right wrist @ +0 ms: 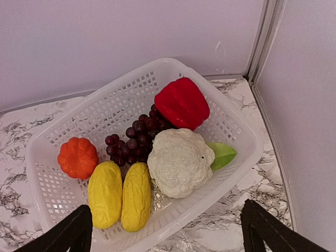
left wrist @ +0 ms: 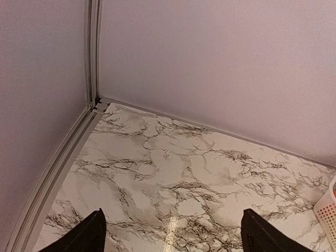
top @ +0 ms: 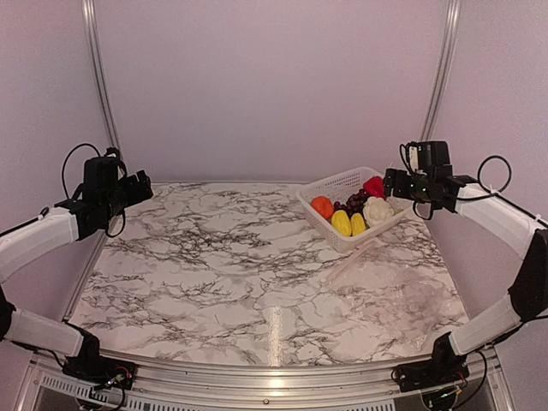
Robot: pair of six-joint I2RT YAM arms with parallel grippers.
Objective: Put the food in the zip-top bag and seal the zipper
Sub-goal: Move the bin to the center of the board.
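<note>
- Top external view: the marble table [top: 214, 257] fills the middle of the picture, with the two arm bases at its near edge.
- The clear bag [top: 402, 291] lies flat on the right front part of the table, just in front of the basket; it is thin and hard to make out against the marble.
- The white basket [top: 342, 184] sits at the far right of the table, and all the food lies inside it.
- The left gripper [top: 141, 188] hangs above the far left edge of the table, well apart from basket and bag. In the left wrist view its fingers [left wrist: 89, 233] stand wide apart with only bare marble between them.
- The right gripper [top: 390, 182] hangs just beside the basket's far right side. In the right wrist view its jaws are spread wide above the basket, touching nothing.
- The cauliflower [right wrist: 178, 163] lies in the middle of the basket, a green leaf [right wrist: 223, 155] at its right side.
- The red pepper [right wrist: 181, 102] touches the cauliflower on the far side.
- The grape bunch [right wrist: 136, 136] lies between pepper and orange fruit.
- The two yellow corn pieces [right wrist: 121, 195] lie side by side, touching, against the near wall.
- The orange fruit [right wrist: 77, 157] sits at the left end.
- The seal strip [top: 353, 261] runs along the bag's edge nearest the basket; whether it is pressed closed cannot be told.
</note>
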